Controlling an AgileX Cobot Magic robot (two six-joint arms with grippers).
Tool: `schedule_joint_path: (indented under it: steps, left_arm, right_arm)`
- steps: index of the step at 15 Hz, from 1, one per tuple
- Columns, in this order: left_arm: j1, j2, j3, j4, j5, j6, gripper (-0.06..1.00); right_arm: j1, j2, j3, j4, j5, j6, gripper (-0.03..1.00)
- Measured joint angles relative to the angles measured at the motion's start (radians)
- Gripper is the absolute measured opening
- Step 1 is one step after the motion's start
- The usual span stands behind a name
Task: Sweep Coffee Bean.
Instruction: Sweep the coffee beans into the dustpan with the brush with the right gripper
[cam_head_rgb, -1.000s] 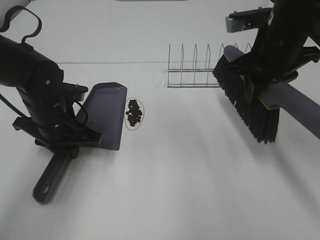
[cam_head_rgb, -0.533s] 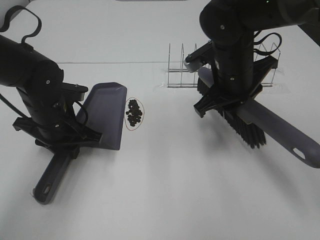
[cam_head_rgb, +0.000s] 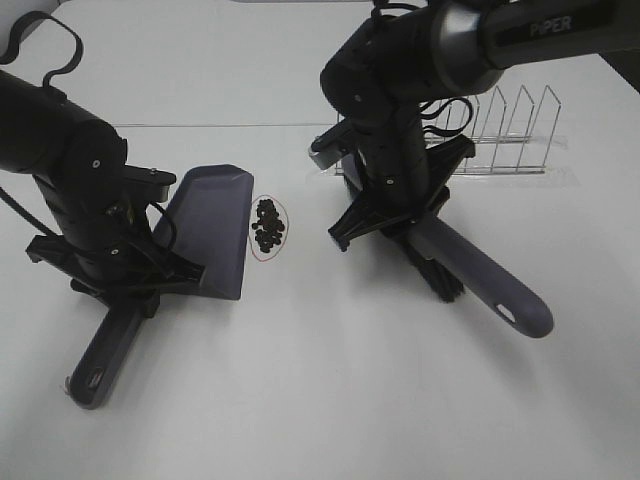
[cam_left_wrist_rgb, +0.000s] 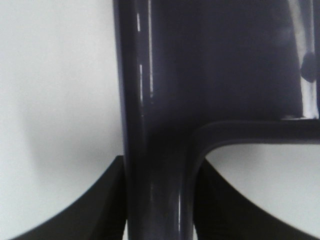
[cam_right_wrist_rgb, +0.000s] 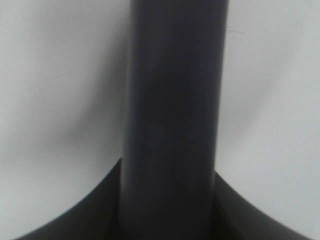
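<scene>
Coffee beans (cam_head_rgb: 268, 226), tiny dark ovals, lay heaped on the plain white tabletop (cam_head_rgb: 330, 390) just beside the purple plastic dustpan (cam_head_rgb: 212, 225). The left gripper (cam_head_rgb: 122, 288) clenched its handle. Beyond the beans, the right gripper (cam_head_rgb: 398, 218) grasped the purple-handled black-bristled brush (cam_head_rgb: 480, 285), with a wire rack (cam_head_rgb: 510, 130) farther off.

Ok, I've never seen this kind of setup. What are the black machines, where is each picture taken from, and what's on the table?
These are two robot arms, each ending in a gripper. The wide picture comes from a camera mounted high above the white table. The two close-ups come from cameras on the arms' wrists. The left gripper is clamped on the handle of a purple dustpan. The right gripper grips the handle of a brush. Between them lies a small pile of coffee beans inside a thin red string loop, just beside the dustpan's edge. A wire rack stands behind the right arm. The close-ups show little more than each handle between dark fingers.
</scene>
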Motion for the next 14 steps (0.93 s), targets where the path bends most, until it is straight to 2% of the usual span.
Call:
schedule_joint_path:
  steps: [4, 8, 14]
  left_arm:
    - [0.0, 0.0, 0.0, -0.005, 0.0, 0.0, 0.36]
    - [0.0, 0.0, 0.0, -0.02, 0.0, 0.0, 0.36]
    - [0.0, 0.0, 0.0, -0.037, -0.001, 0.0, 0.36]
  right_arm:
    - [0.012, 0.09, -0.131, 0.083, 0.009, -0.05, 0.34]
    - [0.012, 0.157, -0.257, 0.296, 0.007, -0.158, 0.34]
    - [0.012, 0.167, -0.354, 0.595, -0.086, -0.274, 0.34]
